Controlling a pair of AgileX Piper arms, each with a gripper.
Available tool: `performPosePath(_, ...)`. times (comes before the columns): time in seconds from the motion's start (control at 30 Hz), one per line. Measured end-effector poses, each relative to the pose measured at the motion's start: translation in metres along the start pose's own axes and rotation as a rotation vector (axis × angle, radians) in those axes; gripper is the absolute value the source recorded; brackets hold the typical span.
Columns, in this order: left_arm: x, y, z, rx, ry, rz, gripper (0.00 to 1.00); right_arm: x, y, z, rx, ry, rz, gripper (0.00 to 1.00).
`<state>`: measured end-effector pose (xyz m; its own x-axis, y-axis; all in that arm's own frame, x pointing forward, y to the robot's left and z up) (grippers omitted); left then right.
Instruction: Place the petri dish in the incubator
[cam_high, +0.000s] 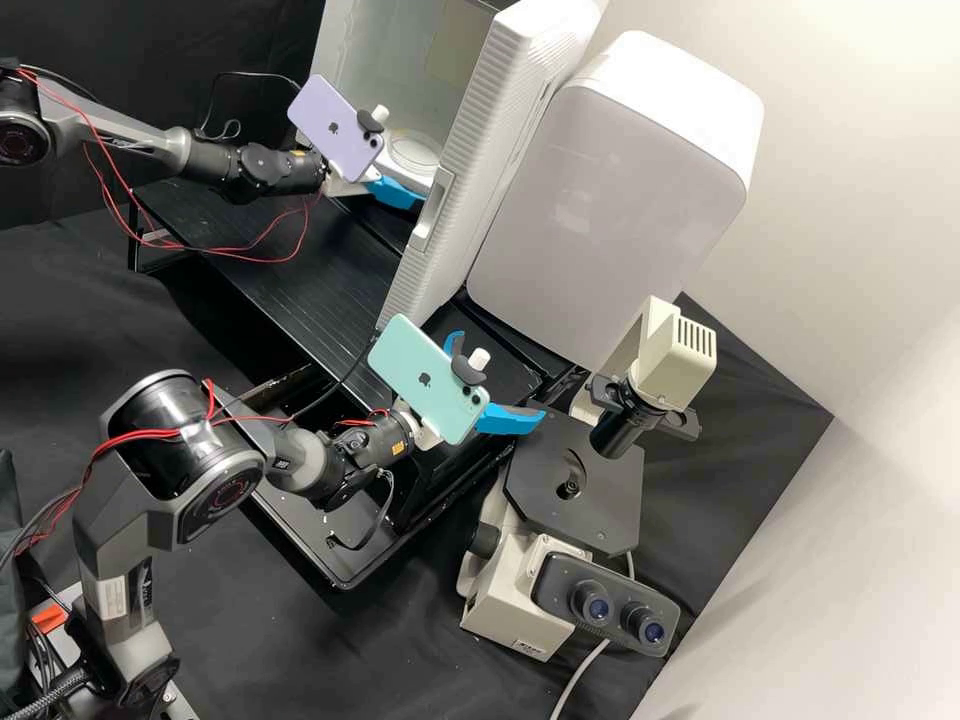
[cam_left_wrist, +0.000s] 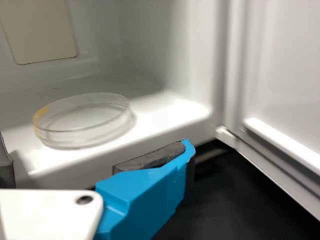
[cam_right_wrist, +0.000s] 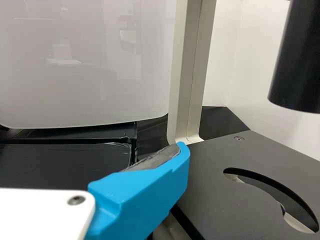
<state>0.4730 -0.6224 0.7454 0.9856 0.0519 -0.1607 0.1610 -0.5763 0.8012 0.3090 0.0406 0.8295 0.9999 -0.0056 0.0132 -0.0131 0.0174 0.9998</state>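
A clear petri dish (cam_left_wrist: 82, 119) lies flat on the white floor of the incubator (cam_left_wrist: 165, 112), a little way inside its front lip. The dish (cam_high: 413, 153) rests free, with nothing touching it. My left gripper (cam_high: 398, 185) hangs at the incubator's mouth just in front of the dish, open and empty, with one blue finger (cam_left_wrist: 150, 187) below the lip. The incubator door (cam_high: 480, 150) stands wide open. My right gripper (cam_high: 497, 385) is open and empty beside the microscope stage (cam_right_wrist: 250, 170), its blue finger (cam_right_wrist: 150, 182) over the stage's edge.
A second white box (cam_high: 620, 180) stands right of the open door. The microscope (cam_high: 570, 510) sits at the front right, its black condenser (cam_right_wrist: 297, 55) hanging above the stage. A black ribbed tray (cam_high: 320, 290) runs under both arms.
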Motion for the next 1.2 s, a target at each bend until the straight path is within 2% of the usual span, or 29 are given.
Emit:
performPosePath(0.27, -0.040, -0.008, 0.013, -0.004, -0.072, 0.001, 1.00, 0.000, 0.000, 0.000, 0.000, 0.000, 0.000, 1.00)
performPosePath(0.33, -0.052, -0.011, 0.012, 0.008, -0.084, 0.001, 1.00, 0.000, 0.000, 0.000, 0.000, 0.000, 0.000, 1.00)
performPosePath(0.5, -0.074, -0.011, 0.007, -0.006, -0.080, 0.027, 1.00, 0.000, 0.000, 0.000, 0.000, 0.000, 0.000, 1.00)
performPosePath(0.63, -0.097, -0.012, 0.009, 0.014, -0.099, 0.094, 1.00, 0.000, 0.000, 0.000, 0.000, 0.000, 0.000, 1.00)
performPosePath(0.83, -0.136, -0.023, 0.012, 0.081, -0.186, 0.153, 1.00, 0.000, 0.000, 0.000, 0.000, 0.000, 0.000, 1.00)
performPosePath(0.9, -0.149, -0.027, 0.009, 0.103, -0.216, 0.188, 1.00, 0.000, 0.000, 0.000, 0.000, 0.000, 0.000, 1.00)
performPosePath(1.03, -0.173, -0.031, -0.003, 0.106, -0.230, 0.290, 1.00, 0.000, 0.000, 0.000, 0.000, 0.000, 0.000, 1.00)
performPosePath(1.2, -0.194, -0.038, -0.016, 0.095, -0.214, 0.346, 1.00, 0.000, 0.000, 0.000, 0.000, 0.000, 0.000, 1.00)
